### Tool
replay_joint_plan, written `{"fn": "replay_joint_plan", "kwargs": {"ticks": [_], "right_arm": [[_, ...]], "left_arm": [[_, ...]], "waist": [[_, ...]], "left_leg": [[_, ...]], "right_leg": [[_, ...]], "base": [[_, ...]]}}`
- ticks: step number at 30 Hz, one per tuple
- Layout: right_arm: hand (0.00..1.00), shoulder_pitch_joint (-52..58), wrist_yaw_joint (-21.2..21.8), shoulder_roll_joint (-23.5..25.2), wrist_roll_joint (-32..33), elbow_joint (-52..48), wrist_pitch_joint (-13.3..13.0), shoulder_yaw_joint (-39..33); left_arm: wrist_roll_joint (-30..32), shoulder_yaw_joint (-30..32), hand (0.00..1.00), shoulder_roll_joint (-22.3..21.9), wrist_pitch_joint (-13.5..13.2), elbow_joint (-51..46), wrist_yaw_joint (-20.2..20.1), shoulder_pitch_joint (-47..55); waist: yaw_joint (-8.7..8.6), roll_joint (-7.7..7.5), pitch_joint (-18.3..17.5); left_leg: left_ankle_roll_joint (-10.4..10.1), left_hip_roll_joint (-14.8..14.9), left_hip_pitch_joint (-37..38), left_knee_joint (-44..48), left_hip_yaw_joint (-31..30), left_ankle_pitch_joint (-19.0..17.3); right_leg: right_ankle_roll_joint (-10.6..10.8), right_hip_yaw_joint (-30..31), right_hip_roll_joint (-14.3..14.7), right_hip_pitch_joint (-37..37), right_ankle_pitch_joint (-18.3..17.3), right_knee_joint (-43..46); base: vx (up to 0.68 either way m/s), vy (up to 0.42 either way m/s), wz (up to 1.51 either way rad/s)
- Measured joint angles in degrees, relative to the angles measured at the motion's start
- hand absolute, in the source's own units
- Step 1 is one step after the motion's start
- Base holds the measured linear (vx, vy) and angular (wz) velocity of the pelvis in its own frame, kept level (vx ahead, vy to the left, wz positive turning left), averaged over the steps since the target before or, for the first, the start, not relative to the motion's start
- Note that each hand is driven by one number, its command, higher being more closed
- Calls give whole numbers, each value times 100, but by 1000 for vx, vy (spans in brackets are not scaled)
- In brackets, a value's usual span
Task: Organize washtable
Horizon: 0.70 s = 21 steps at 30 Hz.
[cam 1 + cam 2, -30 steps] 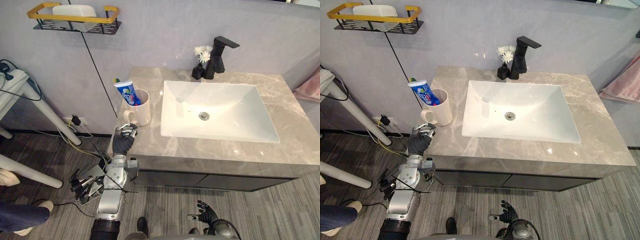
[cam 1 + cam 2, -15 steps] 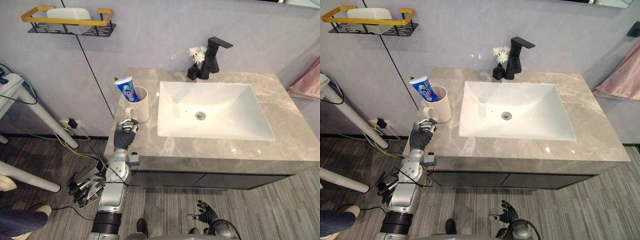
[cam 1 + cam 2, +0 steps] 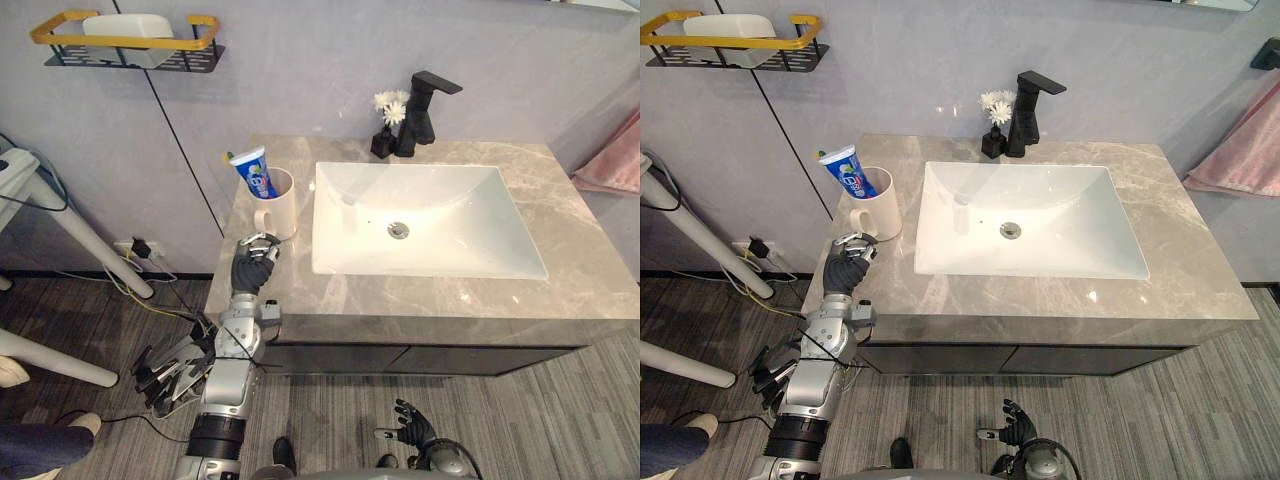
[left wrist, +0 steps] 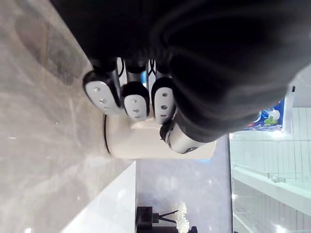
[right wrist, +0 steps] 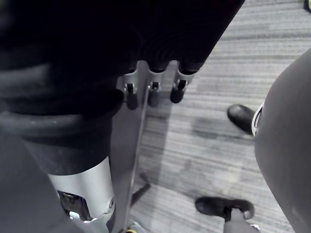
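A cream mug [image 3: 278,203] stands at the left end of the grey marble counter [image 3: 440,300], with a blue and white toothpaste tube [image 3: 256,172] leaning out of it. My left hand [image 3: 252,264] rests on the counter edge just in front of the mug's handle. Its fingers [image 4: 136,99] are curled around the handle, holding it, with the mug [image 4: 146,143] right beyond them. My right hand [image 3: 411,425] hangs low below the counter, and its fingers [image 5: 153,92] point forward, toward the counter.
A white sink basin [image 3: 470,250] fills the counter's middle, with a black faucet [image 3: 425,100] and a small vase of white flowers [image 3: 385,120] behind it. A yellow-railed wall shelf [image 3: 125,40] hangs upper left, a pink towel [image 3: 612,160] at right. A person's leg [image 3: 30,445] shows at lower left.
The whole view has shifted, so the camera moved. My left hand stays curled by the mug's handle, and the right hand still hangs low.
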Motion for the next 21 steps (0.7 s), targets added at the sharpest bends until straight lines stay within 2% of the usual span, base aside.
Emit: {"fn": "replay_joint_plan", "kwargs": {"ticks": [7,21], "right_arm": [[0,100,-4,3,6,-105,-7,-29],[0,428,-14,-69,60,-481,-9,-108]], "left_arm": [[5,-225,100,-138,18,-2,-3,-503],[224,-263,100,-363,73,116,25,-667]], "waist": [[-19,-20,-13],[-26,-17,-14]], "left_leg": [[2,-13,-23,4,137,0],[5,-19,-98,6,167,3]], "right_leg": [[-18,170,-31,-115,71,1],[-21,199,-37,-211,90,2]], "base": [[-12,19,-12],[-2,1,0]]}}
